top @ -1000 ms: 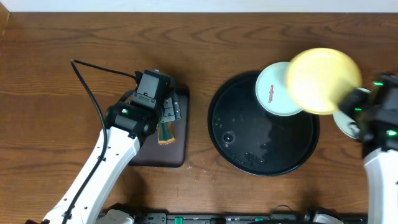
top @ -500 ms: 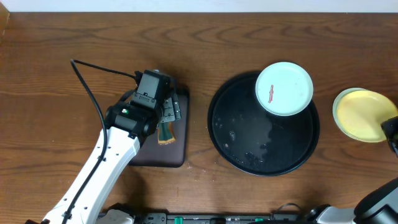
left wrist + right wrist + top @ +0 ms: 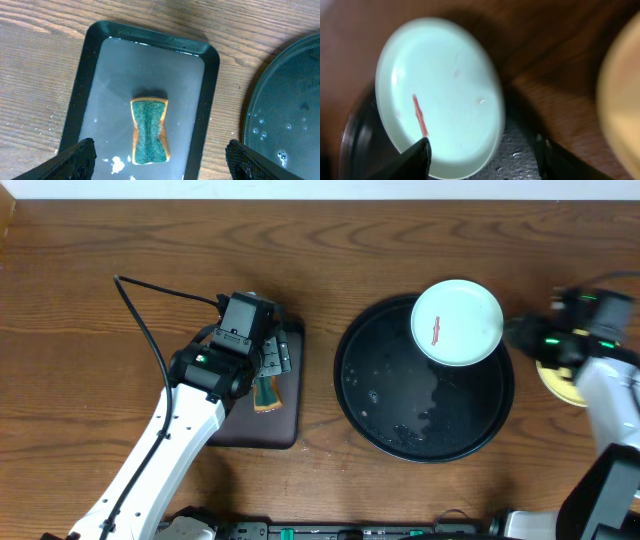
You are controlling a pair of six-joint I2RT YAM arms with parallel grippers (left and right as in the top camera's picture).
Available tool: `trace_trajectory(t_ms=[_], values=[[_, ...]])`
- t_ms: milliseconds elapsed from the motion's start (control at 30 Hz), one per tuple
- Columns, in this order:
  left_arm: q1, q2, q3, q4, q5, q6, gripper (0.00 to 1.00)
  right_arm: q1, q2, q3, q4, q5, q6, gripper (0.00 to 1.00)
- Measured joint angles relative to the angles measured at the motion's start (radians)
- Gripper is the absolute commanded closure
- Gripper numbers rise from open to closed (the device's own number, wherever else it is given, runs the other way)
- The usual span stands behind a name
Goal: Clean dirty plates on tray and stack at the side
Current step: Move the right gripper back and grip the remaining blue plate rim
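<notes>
A pale blue-white plate point(image 3: 457, 322) with a reddish smear sits at the back right of the round black tray point(image 3: 400, 415). My right gripper point(image 3: 514, 334) hovers open just right of it. In the right wrist view the plate point(image 3: 440, 95) fills the left, its near rim reaching in between my open fingers point(image 3: 482, 156), and nothing is gripped. A pale yellow plate point(image 3: 555, 380) lies on a whitish plate right of the tray, mostly hidden under my right arm; it shows blurred at the edge point(image 3: 622, 95). My left gripper point(image 3: 160, 160) hangs open above a sponge point(image 3: 149, 131).
The green-and-orange sponge lies in a wet, dark brown rectangular tray point(image 3: 290, 420) left of the black tray. Water droplets dot the black tray's floor point(image 3: 285, 125). A black cable point(image 3: 150, 330) loops over the table behind my left arm.
The yellow plate, held up over the tray a second ago, now lies on a whitish plate to the right. My right gripper has opened and swung back toward the blue-white plate. The left arm is unmoved.
</notes>
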Motion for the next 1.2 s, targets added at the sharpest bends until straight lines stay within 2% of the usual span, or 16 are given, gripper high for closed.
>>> trace_trajectory(t_ms=[100, 200, 300, 400, 467, 733, 967, 1100, 1133, 1200], values=[[0.000, 0.000, 0.000, 0.000, 0.000, 0.000, 0.16, 0.134, 0.021, 0.000, 0.044, 0.210, -0.024, 0.40], [0.000, 0.000, 0.000, 0.000, 0.000, 0.000, 0.16, 0.197, 0.087, 0.002, 0.129, 0.353, -0.058, 0.47], [0.000, 0.000, 0.000, 0.000, 0.000, 0.000, 0.16, 0.212, 0.151, 0.002, 0.153, 0.415, -0.076, 0.61], [0.000, 0.000, 0.000, 0.000, 0.000, 0.000, 0.16, 0.212, 0.200, 0.002, 0.158, 0.453, -0.093, 0.89], [0.000, 0.000, 0.000, 0.000, 0.000, 0.000, 0.16, 0.212, 0.208, 0.001, 0.154, 0.465, -0.093, 0.99], [0.000, 0.000, 0.000, 0.000, 0.000, 0.000, 0.16, 0.212, 0.078, 0.003, 0.008, 0.391, -0.090, 0.99], [0.000, 0.000, 0.000, 0.000, 0.000, 0.000, 0.16, 0.223, -0.016, 0.005, -0.249, 0.253, 0.026, 0.99], [0.000, 0.000, 0.000, 0.000, 0.000, 0.000, 0.16, 0.262, -0.015, -0.040, -0.306, 0.225, 0.108, 0.99], [0.000, 0.000, 0.000, 0.000, 0.000, 0.000, 0.16, 0.272, -0.015, -0.058, -0.303, 0.220, 0.130, 0.94], [0.000, 0.000, 0.000, 0.000, 0.000, 0.000, 0.16, 0.291, -0.014, -0.100, -0.291, 0.211, 0.171, 0.64]])
